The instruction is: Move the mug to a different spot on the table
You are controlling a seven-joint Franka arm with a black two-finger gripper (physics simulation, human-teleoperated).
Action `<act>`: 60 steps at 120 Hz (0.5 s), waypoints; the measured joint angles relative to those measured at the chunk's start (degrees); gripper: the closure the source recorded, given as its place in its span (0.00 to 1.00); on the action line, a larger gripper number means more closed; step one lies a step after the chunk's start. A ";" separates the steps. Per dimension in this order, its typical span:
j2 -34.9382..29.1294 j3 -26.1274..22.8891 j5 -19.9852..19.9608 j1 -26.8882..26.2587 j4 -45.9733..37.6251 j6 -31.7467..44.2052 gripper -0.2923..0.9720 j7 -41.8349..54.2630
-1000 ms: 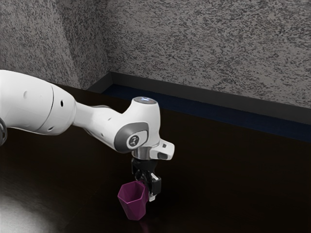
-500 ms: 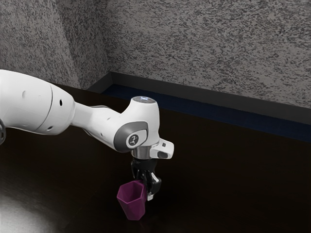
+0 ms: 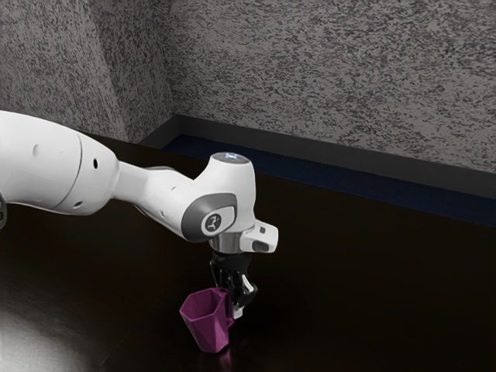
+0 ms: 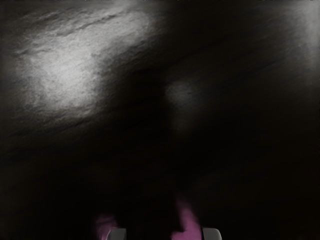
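A purple faceted mug (image 3: 204, 321) sits low over the dark table (image 3: 372, 294) near the front edge, tilted toward the exterior view's left. My black gripper (image 3: 231, 304) reaches down from the white arm and is shut on the mug's handle at its right side. In the wrist view the mug (image 4: 187, 224) appears as blurred purple patches just under the hand, with the dark tabletop (image 4: 150, 125) beyond it. I cannot tell whether the mug's base touches the table.
The dark glossy table stretches to the exterior view's right and back. A dark blue baseboard strip (image 3: 349, 180) runs behind it under speckled grey walls (image 3: 325, 70). A bright glare patch (image 4: 75, 65) lies on the wood.
The mug has shifted slightly toward the exterior view's left and tipped more, still held by my gripper. The arm has barely moved.
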 joint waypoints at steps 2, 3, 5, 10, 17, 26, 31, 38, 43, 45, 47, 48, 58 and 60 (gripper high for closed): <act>-0.12 0.01 0.12 -0.01 0.05 -0.12 0.71 -0.09; -0.17 0.01 0.18 -0.01 0.07 -0.18 0.72 -0.13; -0.25 0.01 0.30 -0.02 0.11 -0.30 0.72 -0.22; -0.40 0.02 0.59 -0.07 0.24 -0.68 0.72 -0.46; -0.56 0.04 1.14 -0.11 0.39 -1.25 0.73 -0.81; -0.62 0.06 2.05 -0.13 0.59 -2.13 0.74 -1.33; -0.64 0.05 2.76 -0.13 0.80 -2.64 0.75 -1.65; -0.65 0.09 3.64 -0.13 1.17 -3.43 0.75 -2.09; -0.68 0.12 4.28 -0.13 1.55 -4.05 0.75 -2.38; -0.71 0.12 4.55 -0.13 1.67 -4.30 0.75 -2.49; -0.74 0.13 4.79 -0.13 1.77 -4.57 0.76 -2.60; -0.75 0.13 4.92 -0.13 1.85 -4.70 0.76 -2.65; -1.02 0.16 6.32 -0.11 2.71 -6.18 0.76 -3.19; -1.08 0.17 6.64 -0.09 2.88 -6.48 0.77 -3.29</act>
